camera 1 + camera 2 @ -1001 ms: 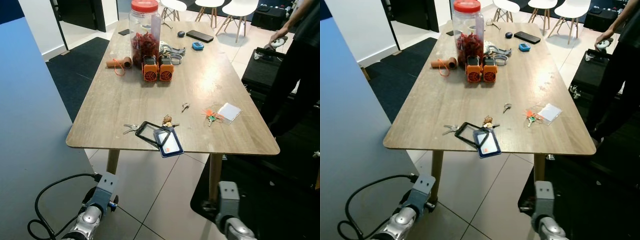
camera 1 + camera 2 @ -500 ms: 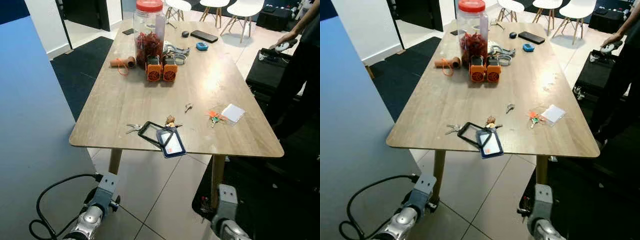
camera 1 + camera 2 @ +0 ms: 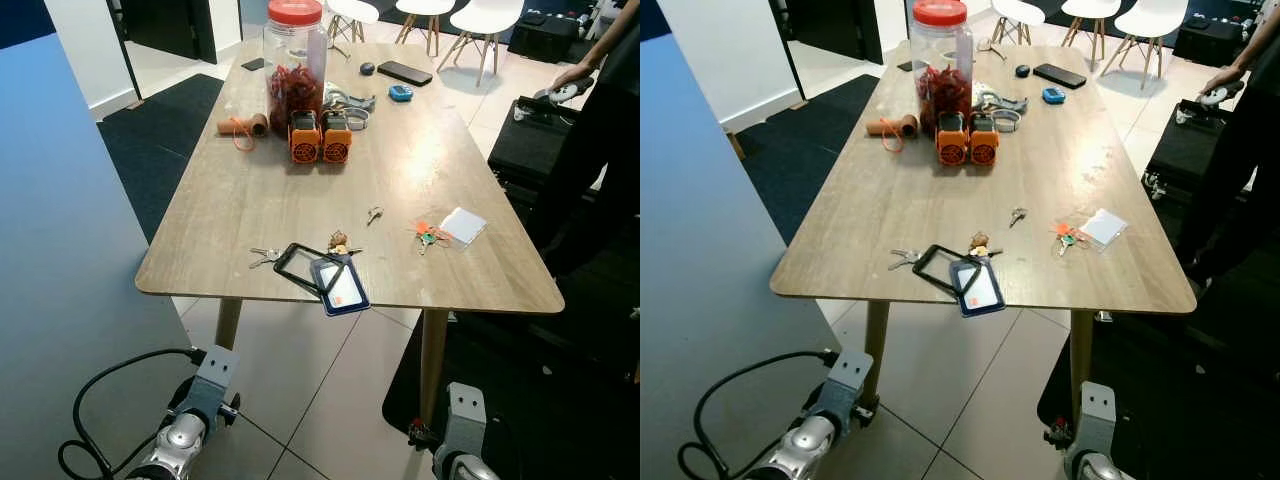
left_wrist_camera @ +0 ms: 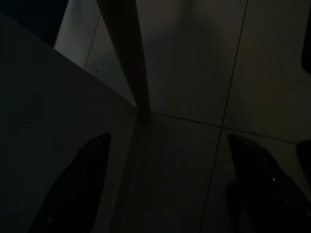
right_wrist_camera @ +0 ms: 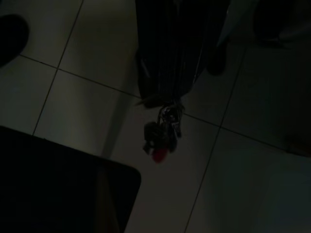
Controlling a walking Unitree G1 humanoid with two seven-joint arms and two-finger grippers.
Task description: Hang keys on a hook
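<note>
While both arms hang low in front of the wooden table, the right wrist view shows the right gripper with its two black fingers brought together on a bunch of keys, which dangles straight down from the fingertips over the tiled floor. A red tag appears to hang at the bottom of the bunch, so its long axis runs vertically, in line with the fingers. The left gripper points at the floor beside a table leg, its fingers spread apart and empty. No hook can be identified in these pictures, so the direction from the carried keys to their target cannot be told. Judged from this, the right arm is the working arm. Other key sets lie on the tabletop: a lanyard badge at the near edge and an orange-tagged bunch further right.
</note>
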